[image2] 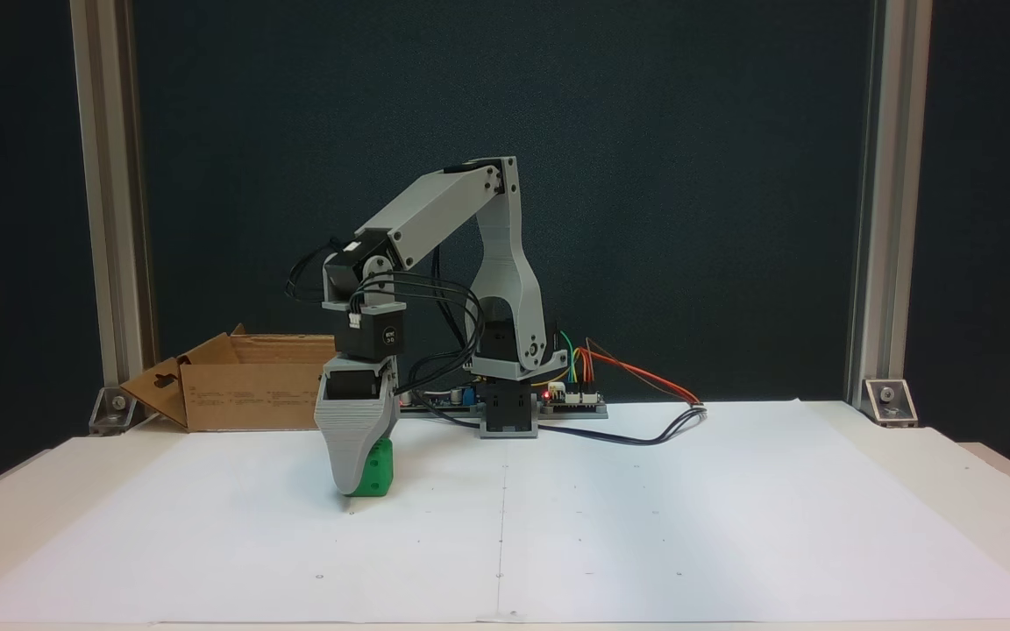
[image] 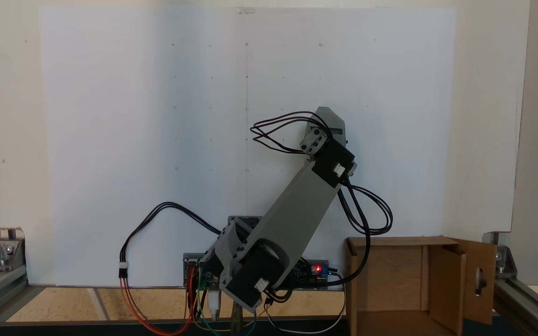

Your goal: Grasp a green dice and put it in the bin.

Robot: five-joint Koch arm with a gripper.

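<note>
Low and left of centre in a fixed view we find the gripper pointing straight down at the paper, its broad grey jaw standing in front of the green dice. The dice sits on the white paper sheet with the jaw tight against its left side. The second jaw lies behind it from this angle, so we cannot tell whether the gripper has clamped the cube or merely straddles it.

We judge the vertical wrist to be deliberate: coming from above lets the jaws drop on either side of so small a cube without nudging it.

The arm folds back up to its base at mid-frame. The cardboard box sits behind and to the left, beside the base, well apart from the dice, near enough for a short swing once the cube is lifted.

From the other fixed view, the gripper shows just beyond the arm's long link, but the dice is hidden entirely. The box is cut off by the lower edge at bottom right, its slotted flap hanging open.
</note>
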